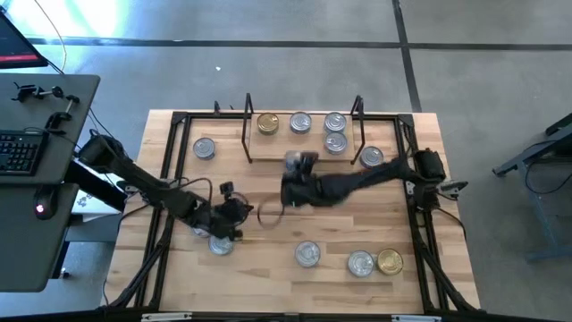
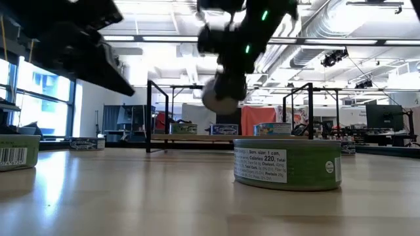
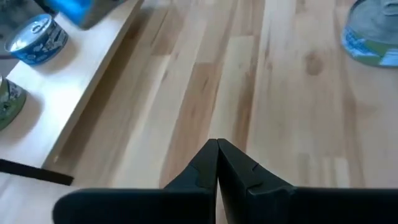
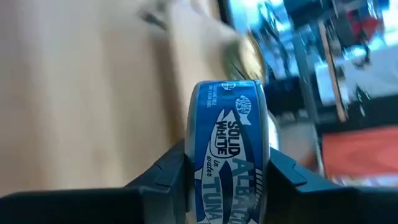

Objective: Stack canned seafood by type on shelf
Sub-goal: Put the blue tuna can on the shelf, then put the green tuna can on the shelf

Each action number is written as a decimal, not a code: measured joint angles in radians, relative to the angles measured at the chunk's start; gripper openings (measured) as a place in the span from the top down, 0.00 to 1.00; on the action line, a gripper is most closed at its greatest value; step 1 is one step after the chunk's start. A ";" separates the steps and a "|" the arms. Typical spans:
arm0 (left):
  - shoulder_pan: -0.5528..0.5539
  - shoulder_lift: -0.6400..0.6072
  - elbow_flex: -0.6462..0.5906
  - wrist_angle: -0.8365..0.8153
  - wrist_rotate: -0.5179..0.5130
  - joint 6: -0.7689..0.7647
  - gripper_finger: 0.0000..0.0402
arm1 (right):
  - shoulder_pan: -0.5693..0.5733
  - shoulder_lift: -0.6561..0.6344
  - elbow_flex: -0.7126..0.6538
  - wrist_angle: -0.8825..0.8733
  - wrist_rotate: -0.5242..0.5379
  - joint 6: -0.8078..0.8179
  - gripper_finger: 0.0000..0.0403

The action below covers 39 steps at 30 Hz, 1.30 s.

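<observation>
Tuna can (image 4: 229, 152) sits clamped on edge within right gripper (image 4: 227, 168).

The light wooden table (image 1: 268, 268) carries the shelf (image 1: 304, 154) at its far edge, with what look like four tins (image 1: 299, 122) on its board. On the bare tabletop lie single tins: one left of the shelf (image 1: 205, 148), one right (image 1: 372, 157), five nearer the front.

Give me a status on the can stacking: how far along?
Done: four tins on the shelf, one gold-lidded tin and three silver, two of them close together, maybe stacked. In hand: right claw grips a blue tuna tin in front of the shelf. Left claw is shut, empty. Left: seven tins loose on the table.
</observation>
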 joint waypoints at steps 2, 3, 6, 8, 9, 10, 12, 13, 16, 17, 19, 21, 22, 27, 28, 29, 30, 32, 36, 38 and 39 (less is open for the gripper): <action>-0.039 0.000 -0.018 0.003 -0.034 -0.033 1.00 | -0.065 0.000 -0.028 0.025 -0.002 -0.007 0.71; -0.056 0.001 -0.026 0.004 -0.052 -0.050 1.00 | -0.095 0.001 -0.040 0.038 -0.006 -0.017 0.71; -0.094 0.000 -0.038 0.013 -0.098 -0.094 1.00 | -0.170 0.001 -0.066 0.099 -0.100 -0.051 0.71; -0.109 0.000 -0.048 0.018 -0.123 -0.098 1.00 | -0.204 0.001 -0.083 0.120 -0.154 -0.075 0.71; -0.115 0.001 -0.049 0.018 -0.133 -0.098 1.00 | -0.217 0.001 -0.092 0.130 -0.156 -0.085 0.71; -0.118 0.001 -0.048 0.022 -0.138 -0.097 1.00 | -0.228 0.001 -0.097 0.137 -0.157 -0.095 0.71; -0.121 0.000 -0.048 0.024 -0.141 -0.097 1.00 | -0.247 0.001 -0.103 0.149 -0.163 -0.112 0.71; -0.120 0.001 -0.048 0.023 -0.141 -0.097 1.00 | -0.255 0.001 -0.104 0.142 -0.171 -0.114 0.71; -0.120 0.001 -0.048 0.023 -0.141 -0.097 1.00 | -0.273 0.000 -0.105 0.146 -0.216 -0.110 0.64; -0.119 0.001 -0.048 0.022 -0.141 -0.097 1.00 | -0.277 -0.001 -0.105 0.148 -0.238 -0.108 0.61; -0.120 0.001 -0.048 0.023 -0.141 -0.097 1.00 | -0.280 0.000 -0.105 0.148 -0.264 -0.108 0.55; -0.120 0.001 -0.048 0.022 -0.141 -0.097 1.00 | -0.287 0.000 -0.105 0.152 -0.312 -0.108 0.52; -0.120 0.001 -0.048 0.023 -0.141 -0.097 1.00 | -0.290 0.000 -0.105 0.156 -0.339 -0.108 0.51; -0.120 0.001 -0.048 0.023 -0.141 -0.097 1.00 | -0.300 0.000 -0.105 0.159 -0.391 -0.108 0.49; -0.120 0.001 -0.048 0.023 -0.141 -0.097 1.00 | -0.301 0.000 -0.105 0.162 -0.391 -0.108 0.49; -0.120 0.001 -0.048 0.023 -0.141 -0.098 1.00 | -0.302 0.000 -0.105 0.169 -0.391 -0.107 0.49; -0.120 0.001 -0.048 0.023 -0.141 -0.098 1.00 | -0.303 0.000 -0.105 0.176 -0.394 -0.106 0.49; -0.120 0.001 -0.048 0.025 -0.141 -0.097 1.00 | -0.304 0.000 -0.105 0.185 -0.399 -0.106 0.48; -0.120 0.001 -0.048 0.031 -0.141 -0.097 1.00 | -0.306 0.001 -0.105 0.188 -0.433 -0.099 0.45; -0.120 0.001 -0.048 0.031 -0.140 -0.097 1.00 | -0.306 0.001 -0.104 0.188 -0.433 -0.085 0.43; -0.120 0.001 -0.048 0.031 -0.139 -0.097 1.00 | -0.306 0.001 -0.104 0.187 -0.432 -0.082 0.42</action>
